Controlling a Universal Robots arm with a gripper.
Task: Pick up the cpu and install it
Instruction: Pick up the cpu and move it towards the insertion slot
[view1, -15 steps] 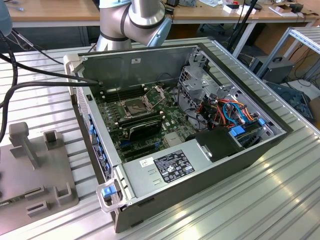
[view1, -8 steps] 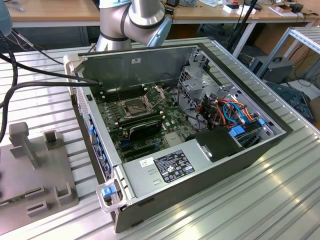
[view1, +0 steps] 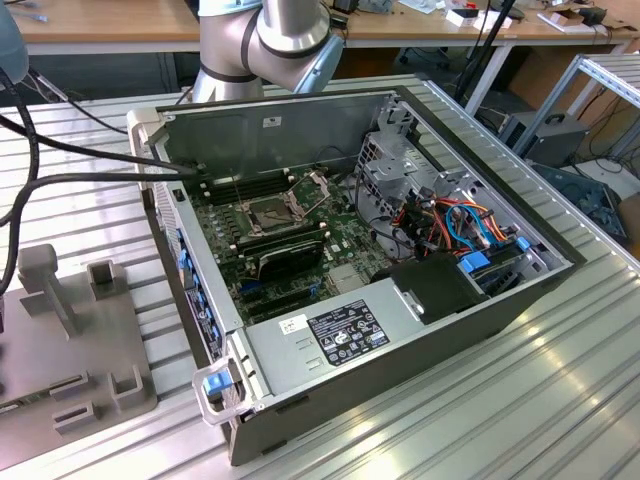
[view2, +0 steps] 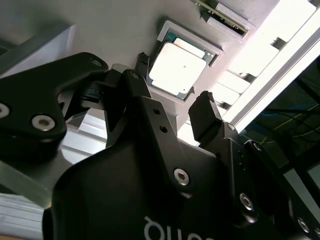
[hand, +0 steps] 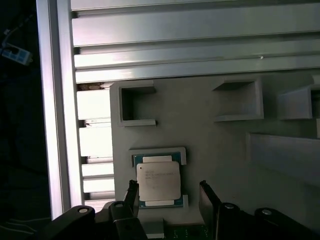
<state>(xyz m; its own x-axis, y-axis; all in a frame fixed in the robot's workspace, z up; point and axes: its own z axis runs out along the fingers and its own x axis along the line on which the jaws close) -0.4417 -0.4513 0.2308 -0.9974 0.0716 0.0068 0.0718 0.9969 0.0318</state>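
The cpu (hand: 158, 182) is a flat silver-grey square chip on a green board. It lies in a shallow recess of a grey fixture plate (hand: 210, 135). My gripper (hand: 170, 197) is open, its two black fingers standing either side of the chip, which sits nearer one finger (hand: 132, 196) than the other. In the second wrist view the cpu (view2: 178, 67) lies just beyond the open gripper (view2: 172, 85), apart from both fingers. The motherboard's square metal socket (view1: 272, 212), its bracket hinged up, lies inside the open computer case (view1: 470, 320) in the exterior view.
The grey fixture plate (view1: 70, 340) with raised blocks lies at the exterior view's left on a ribbed aluminium table (view1: 520, 410). Black cables (view1: 60, 150) run across to the case. The arm's base (view1: 265, 40) stands behind the case. Drive cage, wires and power supply crowd the case.
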